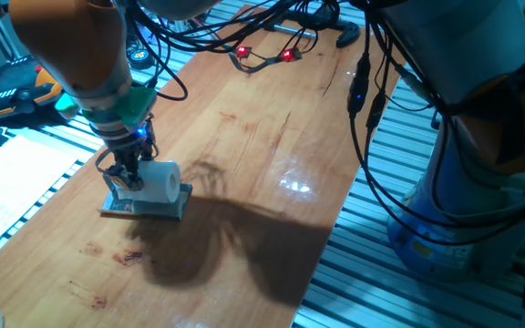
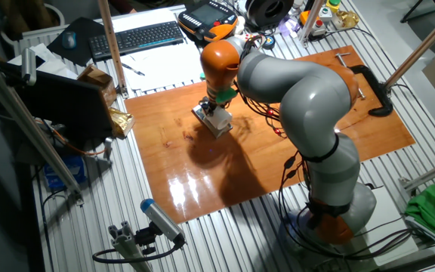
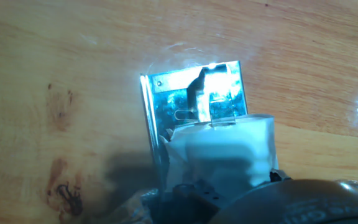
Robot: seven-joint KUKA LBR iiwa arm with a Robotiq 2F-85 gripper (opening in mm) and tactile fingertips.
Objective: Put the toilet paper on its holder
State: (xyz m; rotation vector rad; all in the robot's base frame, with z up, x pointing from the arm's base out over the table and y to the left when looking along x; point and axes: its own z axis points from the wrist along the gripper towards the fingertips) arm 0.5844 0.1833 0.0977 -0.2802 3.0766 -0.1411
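Note:
The toilet paper (image 1: 160, 180), a small white roll, lies on its side over the holder (image 1: 150, 210), a shiny silver plate flat on the wooden table. My gripper (image 1: 128, 177) comes down at the roll's left end and looks shut on the toilet paper. In the hand view the roll (image 3: 222, 146) fills the lower middle, and the holder (image 3: 173, 99) shows beyond it. The holder's bar (image 3: 199, 102) runs to the roll's far end. My fingertips are hidden there behind the roll. From the other fixed view, roll (image 2: 220, 114) and plate (image 2: 211, 122) sit under my hand.
Black cables with red lights (image 1: 264, 55) lie at the table's far end. The table's right edge (image 1: 335, 228) drops to a ribbed metal bench. My arm's base (image 1: 481, 155) stands to the right. A teach pendant (image 1: 16, 87) and a keyboard (image 2: 134, 36) lie off the table.

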